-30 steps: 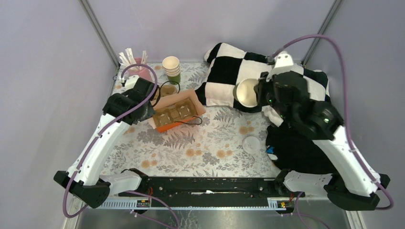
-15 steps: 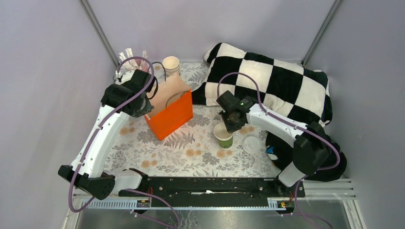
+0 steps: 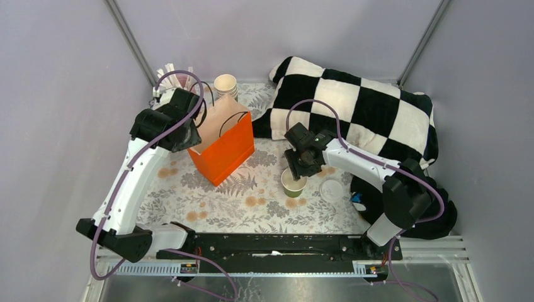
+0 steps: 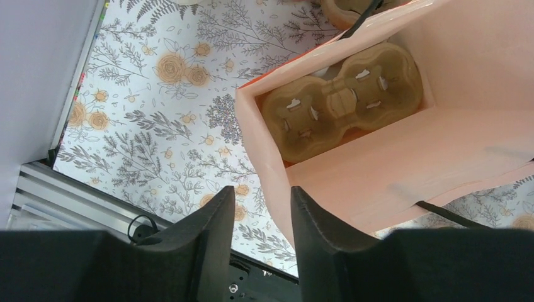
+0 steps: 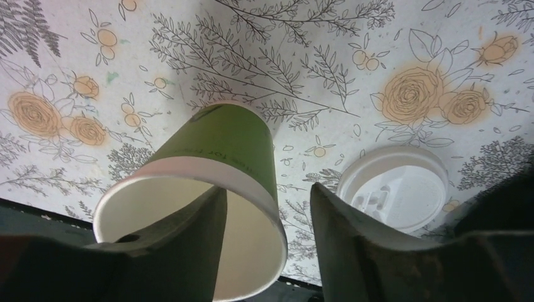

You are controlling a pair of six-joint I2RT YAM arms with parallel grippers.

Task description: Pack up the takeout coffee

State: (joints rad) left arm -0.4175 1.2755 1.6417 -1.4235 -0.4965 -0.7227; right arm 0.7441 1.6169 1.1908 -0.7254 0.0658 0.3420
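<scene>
Floral surface point(image 3: 252, 201): green cup point(image 3: 293, 183) sits lidless, left and right jaws spread; reckon the loose lid point(image 3: 331, 189) needs snapping on next.

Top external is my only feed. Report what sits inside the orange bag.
Observer: The left wrist view looks straight in. A brown pulp cup carrier lies at the bottom of the orange bag, and both its sockets are empty.
Operator: Give me the left end effector's state.
Observer: The left end effector is open, and the bag's near edge runs into the gap between its fingers.
Operator: Now the right one.
Observer: The right end effector is open around the wall of the green cup. One finger seems to be inside the rim, and a gap shows between the wall and the outer finger.
</scene>
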